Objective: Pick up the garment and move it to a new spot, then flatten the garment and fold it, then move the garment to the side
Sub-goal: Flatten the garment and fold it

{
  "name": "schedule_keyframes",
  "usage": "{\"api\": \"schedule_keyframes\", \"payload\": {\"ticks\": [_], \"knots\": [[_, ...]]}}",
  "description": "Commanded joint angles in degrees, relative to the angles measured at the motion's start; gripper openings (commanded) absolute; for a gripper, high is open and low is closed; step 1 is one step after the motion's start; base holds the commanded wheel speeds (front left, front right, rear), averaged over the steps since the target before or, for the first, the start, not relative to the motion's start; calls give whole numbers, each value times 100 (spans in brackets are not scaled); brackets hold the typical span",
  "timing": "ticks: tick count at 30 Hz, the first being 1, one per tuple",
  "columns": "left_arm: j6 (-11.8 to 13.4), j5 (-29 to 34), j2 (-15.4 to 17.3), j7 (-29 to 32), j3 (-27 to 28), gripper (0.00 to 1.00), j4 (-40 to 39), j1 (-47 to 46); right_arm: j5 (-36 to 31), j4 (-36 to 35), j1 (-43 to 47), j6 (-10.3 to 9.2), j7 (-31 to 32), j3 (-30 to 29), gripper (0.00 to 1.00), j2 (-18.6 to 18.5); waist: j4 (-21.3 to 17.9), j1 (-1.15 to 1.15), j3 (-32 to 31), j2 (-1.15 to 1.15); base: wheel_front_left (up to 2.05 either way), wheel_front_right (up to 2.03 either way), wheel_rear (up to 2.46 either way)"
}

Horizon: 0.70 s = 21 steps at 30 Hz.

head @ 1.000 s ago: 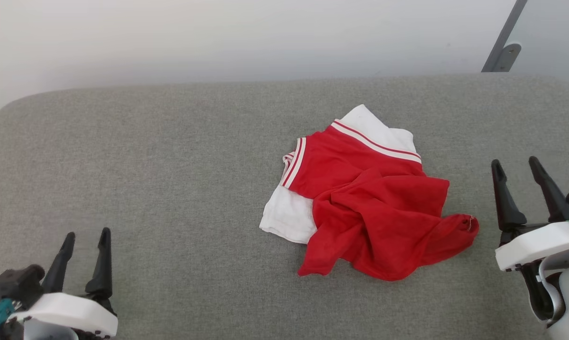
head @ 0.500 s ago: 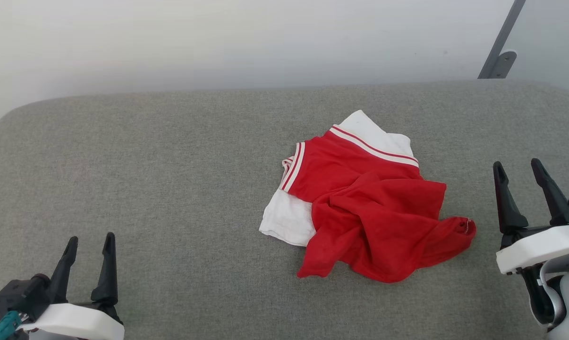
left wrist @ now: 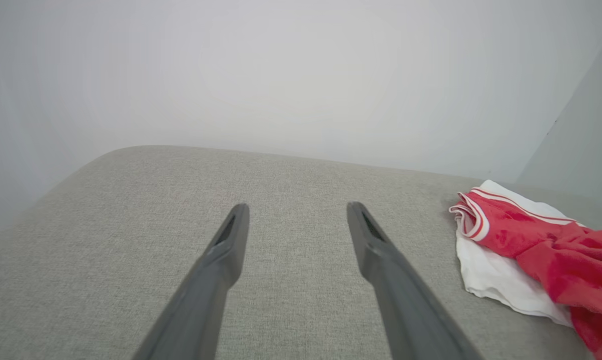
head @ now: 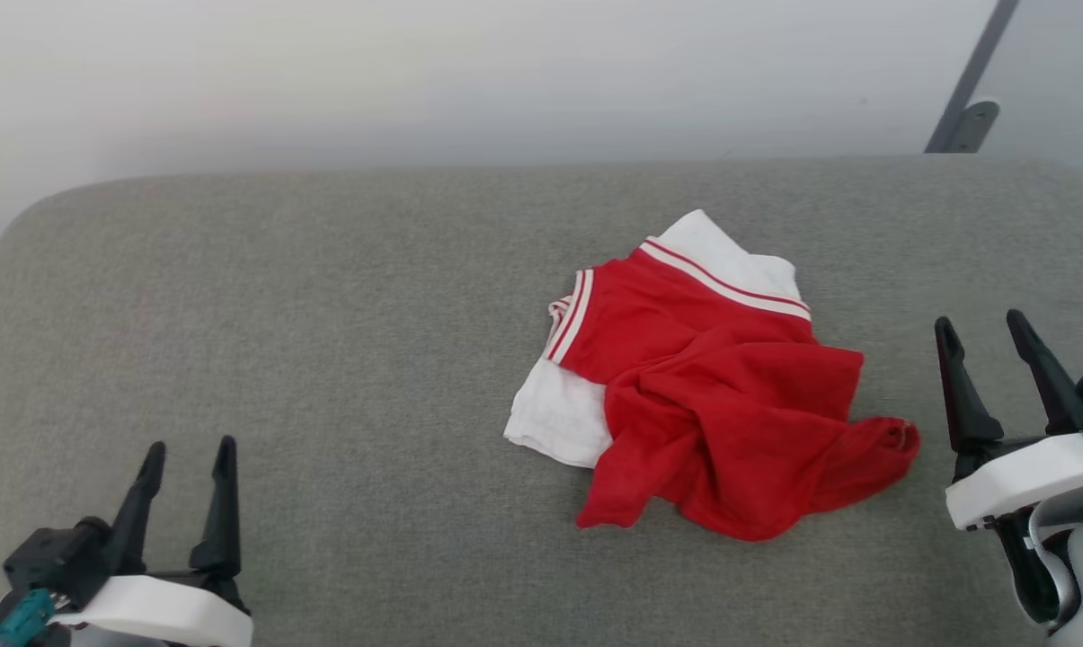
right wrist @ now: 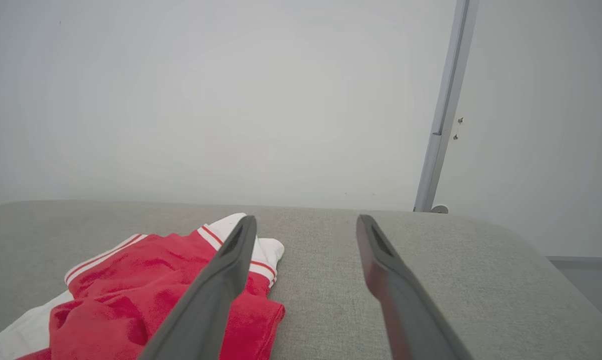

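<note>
The garment (head: pixel 703 386) lies crumpled in a heap right of centre on the grey cushion, red body bunched over white sleeves with striped trim. It also lies at the right edge of the left wrist view (left wrist: pixel 530 245) and at the lower left of the right wrist view (right wrist: pixel 131 280). My left gripper (head: pixel 189 458) stands open near the front left, far from the cloth. My right gripper (head: pixel 981 325) is open just right of the heap, apart from it. Both grippers hold nothing.
The grey upholstered cushion (head: pixel 280 314) spans the whole view, with a rounded far-left corner and a pale wall behind. A grey metal post (head: pixel 963 90) with a bracket leans at the back right. Bare fabric stretches left of the garment.
The whole picture has shifted a little, so the camera moved. The garment lies as before, and both grippers remain open in about the same places.
</note>
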Motion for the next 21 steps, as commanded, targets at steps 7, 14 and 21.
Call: {"api": "schedule_keyframes", "payload": {"ticks": [7,14,21], "knots": [[11,124,-152,-31,-263,100,-326,-265,145,296,-798,-4,1100,458,100,-621,399,0,520,0,0,0,0],[11,57,-301,-31,-452,100,-405,-661,545,614,-2067,-4,3100,1311,100,-1459,810,0,1138,0,0,0,0],[11,94,-454,-30,-594,100,-400,-1049,1134,916,-3016,-4,4443,2005,100,-2029,1230,0,1586,0,0,0,0]]}}
